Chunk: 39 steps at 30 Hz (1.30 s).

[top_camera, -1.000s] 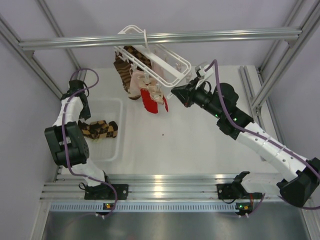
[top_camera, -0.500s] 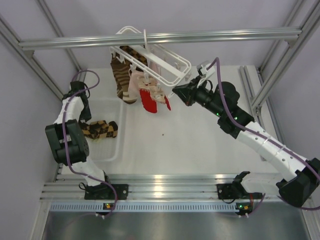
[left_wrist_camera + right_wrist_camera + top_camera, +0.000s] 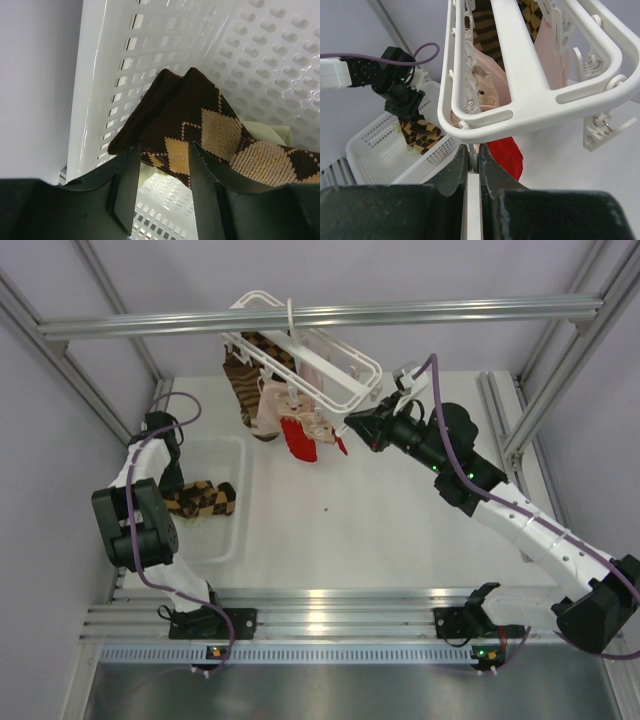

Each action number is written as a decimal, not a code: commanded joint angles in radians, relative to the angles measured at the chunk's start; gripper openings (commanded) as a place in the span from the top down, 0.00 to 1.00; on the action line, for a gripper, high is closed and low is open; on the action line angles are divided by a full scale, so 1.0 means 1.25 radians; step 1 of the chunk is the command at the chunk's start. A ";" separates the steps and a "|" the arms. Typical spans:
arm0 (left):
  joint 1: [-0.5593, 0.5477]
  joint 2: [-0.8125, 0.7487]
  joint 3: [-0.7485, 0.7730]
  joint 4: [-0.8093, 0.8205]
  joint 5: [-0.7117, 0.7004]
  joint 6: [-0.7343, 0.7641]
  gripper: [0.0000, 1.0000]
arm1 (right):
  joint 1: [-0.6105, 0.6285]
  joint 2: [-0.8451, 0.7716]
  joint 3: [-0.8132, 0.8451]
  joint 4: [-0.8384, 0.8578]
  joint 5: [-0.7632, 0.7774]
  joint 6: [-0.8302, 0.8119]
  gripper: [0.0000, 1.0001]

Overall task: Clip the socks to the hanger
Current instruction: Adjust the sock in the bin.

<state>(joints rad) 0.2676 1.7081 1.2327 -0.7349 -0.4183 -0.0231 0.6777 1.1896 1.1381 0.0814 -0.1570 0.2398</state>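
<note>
The left fingers [image 3: 129, 170] stand about half apart at the bottom of the left wrist view. They are open over a fold of a checked sock [image 3: 200, 125] that crosses between their tips. Behind it is the perforated wall of a white basket [image 3: 280, 60]. In the top view this sits at middle left, with the sock in the basket on the table [image 3: 400, 530].

At bottom centre of the right wrist view, the right fingers [image 3: 487, 167] are nearly shut on a thin white piece of the hanger. They sit just under the near corner of the hanger [image 3: 520, 75].

Farther back, at upper centre of the top view, the hanger is tilted, its hook over an aluminium bar [image 3: 450, 310]. From it hang a second checked sock [image 3: 240, 390], a pink sock [image 3: 270, 405] and a red sock [image 3: 298, 440]. The red one is nearest the right fingers.
</note>
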 commanded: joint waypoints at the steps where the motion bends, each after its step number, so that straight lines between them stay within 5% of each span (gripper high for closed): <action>1: 0.003 -0.041 -0.006 0.001 -0.027 -0.021 0.52 | -0.013 0.010 0.009 0.013 -0.001 0.011 1.00; 11: 0.002 0.008 0.021 0.025 0.004 -0.028 0.57 | -0.013 0.024 0.027 0.000 0.007 0.013 1.00; 22: 0.002 0.004 0.047 0.036 0.109 -0.013 1.00 | -0.013 0.025 0.030 -0.006 0.013 0.012 1.00; 25: 0.002 -0.019 0.053 0.013 0.083 -0.013 1.00 | -0.013 0.024 0.031 -0.004 0.010 0.013 1.00; 27: 0.002 -0.026 0.066 -0.023 0.049 -0.026 0.86 | -0.014 0.024 0.028 0.001 0.010 0.012 1.00; 33: 0.004 -0.106 0.004 -0.021 0.000 -0.010 0.70 | -0.013 0.023 0.023 0.010 0.009 0.017 1.00; 39: 0.009 -0.106 -0.004 -0.015 -0.014 -0.015 0.65 | -0.013 0.020 0.017 0.012 0.008 0.025 1.00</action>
<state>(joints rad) 0.2687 1.5860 1.2396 -0.7582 -0.4023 -0.0425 0.6773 1.2140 1.1397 0.0818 -0.1581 0.2584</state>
